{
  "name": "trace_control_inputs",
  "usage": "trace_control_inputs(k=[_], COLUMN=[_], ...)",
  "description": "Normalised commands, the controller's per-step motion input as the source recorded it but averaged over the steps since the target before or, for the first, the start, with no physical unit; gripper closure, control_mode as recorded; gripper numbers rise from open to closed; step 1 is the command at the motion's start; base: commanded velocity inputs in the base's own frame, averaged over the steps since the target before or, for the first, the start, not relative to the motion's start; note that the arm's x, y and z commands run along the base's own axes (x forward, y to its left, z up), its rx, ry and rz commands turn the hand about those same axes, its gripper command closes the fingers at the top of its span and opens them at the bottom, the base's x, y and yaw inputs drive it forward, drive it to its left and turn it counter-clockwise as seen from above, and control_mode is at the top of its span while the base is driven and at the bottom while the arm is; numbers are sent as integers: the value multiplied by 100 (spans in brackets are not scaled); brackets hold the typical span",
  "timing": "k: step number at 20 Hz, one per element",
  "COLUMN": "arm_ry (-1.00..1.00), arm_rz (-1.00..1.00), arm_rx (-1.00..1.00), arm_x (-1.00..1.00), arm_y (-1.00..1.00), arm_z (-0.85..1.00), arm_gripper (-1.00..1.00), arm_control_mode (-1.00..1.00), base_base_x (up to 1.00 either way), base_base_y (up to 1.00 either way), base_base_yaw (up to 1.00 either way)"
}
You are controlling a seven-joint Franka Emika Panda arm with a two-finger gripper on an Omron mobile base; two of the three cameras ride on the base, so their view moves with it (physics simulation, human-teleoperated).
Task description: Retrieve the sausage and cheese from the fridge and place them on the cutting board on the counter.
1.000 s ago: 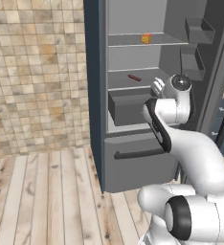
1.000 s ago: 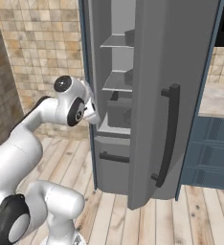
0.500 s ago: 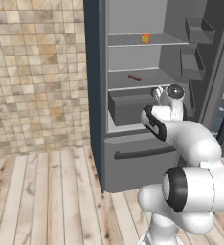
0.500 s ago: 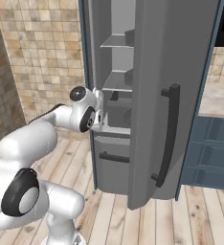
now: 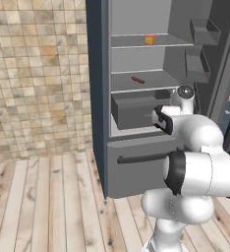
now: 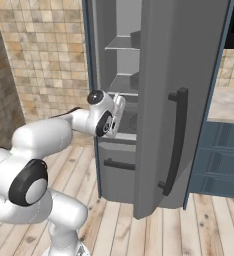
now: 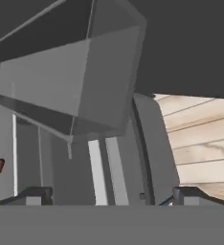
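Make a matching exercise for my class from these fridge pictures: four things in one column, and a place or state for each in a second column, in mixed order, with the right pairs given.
Column one:
1. small yellow-orange cheese wedge
2. thin dark red-brown sausage
3. robot's two-finger gripper
4. tall grey fridge door with the dark bar handle

Column two:
A. swung open
B. on the shelf just above the grey drawer
C. jaws wide apart, holding nothing
D. on the higher shelf

Pairs: 1-D, 2-B, 3-C, 4-A
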Motion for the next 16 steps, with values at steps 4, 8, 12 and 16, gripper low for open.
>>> trace_control_inputs(k=[4, 8, 12, 16], arm_ry=[0, 0, -2, -2], arm_rz=[-27, -23, -20, -20], arm_rx=[9, 9, 11, 10], arm_x=[-27, -23, -42, -40], arm_y=[-49, -42, -51, -60], arm_z=[0, 0, 0, 0], arm_gripper=[-100, -100, -100, -100], arm_control_mode=[-100, -100, -100, -100], base_base_x=[0, 0, 0, 0], base_base_y=[0, 0, 0, 0], base_base_yaw=[0, 0, 0, 0])
